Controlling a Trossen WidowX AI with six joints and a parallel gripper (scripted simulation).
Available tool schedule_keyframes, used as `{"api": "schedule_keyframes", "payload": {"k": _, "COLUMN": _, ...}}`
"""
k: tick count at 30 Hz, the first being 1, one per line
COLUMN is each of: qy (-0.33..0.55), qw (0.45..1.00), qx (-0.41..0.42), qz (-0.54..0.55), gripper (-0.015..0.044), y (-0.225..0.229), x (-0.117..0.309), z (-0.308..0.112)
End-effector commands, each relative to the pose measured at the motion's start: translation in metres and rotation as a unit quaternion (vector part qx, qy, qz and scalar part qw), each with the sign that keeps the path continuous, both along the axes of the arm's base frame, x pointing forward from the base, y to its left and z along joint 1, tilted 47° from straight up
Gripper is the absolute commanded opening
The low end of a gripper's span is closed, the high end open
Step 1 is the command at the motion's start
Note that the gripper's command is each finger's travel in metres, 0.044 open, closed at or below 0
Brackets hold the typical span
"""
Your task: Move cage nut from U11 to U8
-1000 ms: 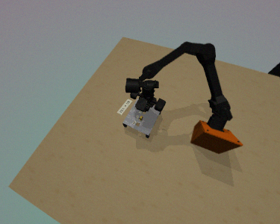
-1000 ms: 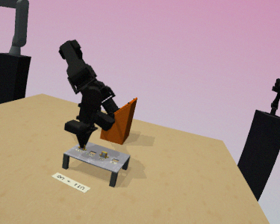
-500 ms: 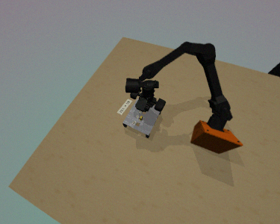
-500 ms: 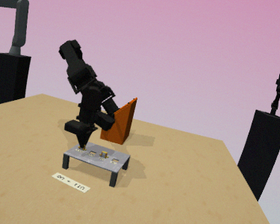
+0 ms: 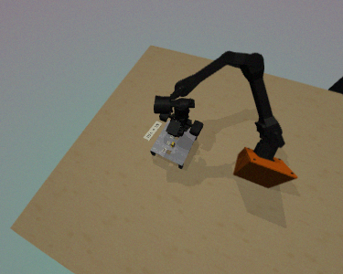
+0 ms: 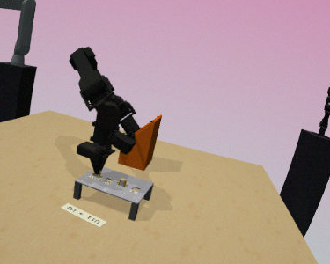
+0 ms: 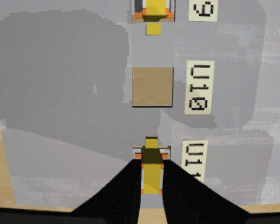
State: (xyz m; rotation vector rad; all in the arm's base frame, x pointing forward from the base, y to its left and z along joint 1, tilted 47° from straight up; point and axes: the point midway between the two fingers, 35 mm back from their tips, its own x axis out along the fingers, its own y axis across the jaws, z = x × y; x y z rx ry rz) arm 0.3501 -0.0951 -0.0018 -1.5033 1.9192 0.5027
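Observation:
The cage nut at U11 (image 7: 152, 181) (image 6: 99, 174) has a yellow body and sits in its hole in the grey rail plate (image 7: 65, 75) (image 6: 113, 191) (image 5: 182, 154). My gripper (image 7: 151, 167) (image 6: 97, 173) is shut on this nut from both sides, fingertips low at the plate. The top view hides the fingertips behind the gripper body. The other nut (image 7: 156, 7) (image 6: 122, 182) (image 5: 172, 144) sits at U9. The empty hole U8 (image 6: 135, 189) (image 5: 169, 152) lies beyond it, outside the wrist view. The spring wings under the plate are hidden.
The empty hole U10 (image 7: 152, 87) (image 6: 108, 180) lies between the two nuts. The plate stands on short dark legs. A white label strip (image 5: 152, 131) (image 6: 84, 215) lies on the table beside it. The arm's orange base (image 5: 264, 170) (image 6: 143, 150) stands on the table.

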Motion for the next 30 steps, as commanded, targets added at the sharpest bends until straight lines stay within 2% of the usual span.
{"api": "schedule_keyframes", "payload": {"k": 1, "qy": 0.004, "qw": 1.000, "qx": 0.001, "qz": 0.005, "gripper": 0.0028, "y": 0.0001, "x": -0.0004, "z": 0.0002}}
{"api": "schedule_keyframes", "payload": {"k": 30, "qy": 0.010, "qw": 1.000, "qx": 0.001, "qz": 0.010, "gripper": 0.0028, "y": 0.0017, "x": -0.0044, "z": 0.0004}}
